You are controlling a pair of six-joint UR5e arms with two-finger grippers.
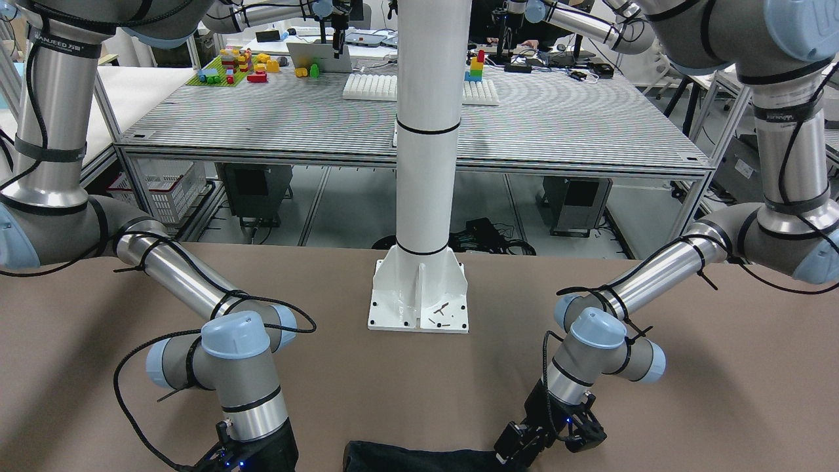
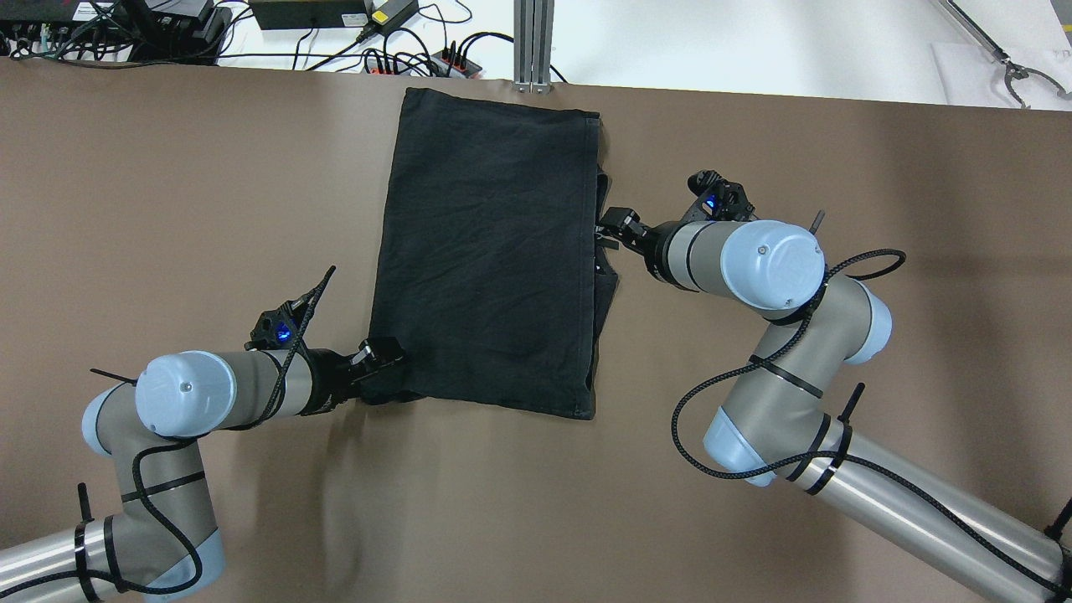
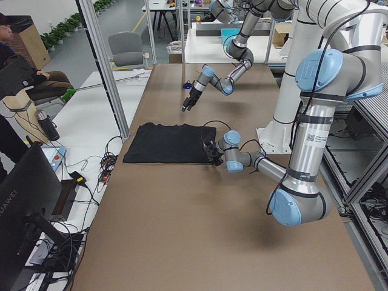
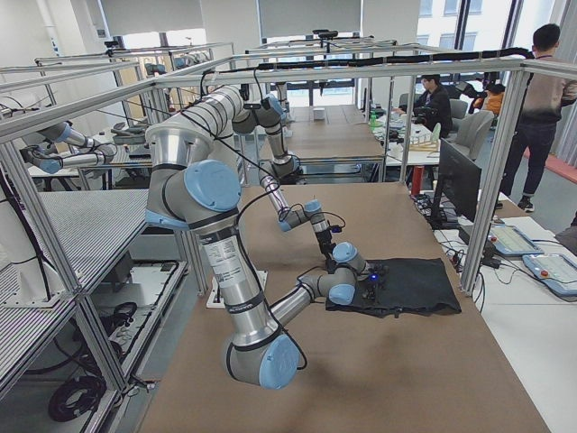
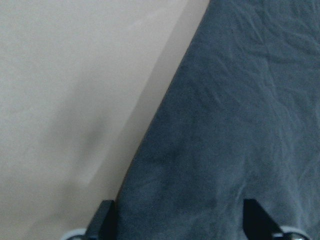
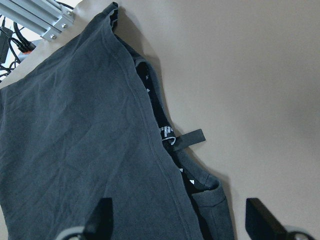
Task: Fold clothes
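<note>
The clothes are one black fabric piece (image 2: 486, 251), folded into a rectangle that lies flat toward the table's far edge. My left gripper (image 2: 389, 364) is at its near left corner. In the left wrist view the gripper (image 5: 180, 222) is open, fingers wide apart, with black fabric (image 5: 225, 125) between and under them. My right gripper (image 2: 610, 226) is at the middle of the cloth's right edge. It is open (image 6: 180, 225) well above that edge, where inner layers and a small tag (image 6: 187, 139) stick out. The front-facing view catches only the cloth's near edge (image 1: 419, 455).
The brown table (image 2: 167, 167) extends bare on both sides. A white pillar's base plate (image 1: 419, 301) stands near the robot's side. An aluminium post (image 2: 533, 42) and cables (image 2: 419, 59) sit beyond the far edge. People (image 4: 541, 99) are off to the side.
</note>
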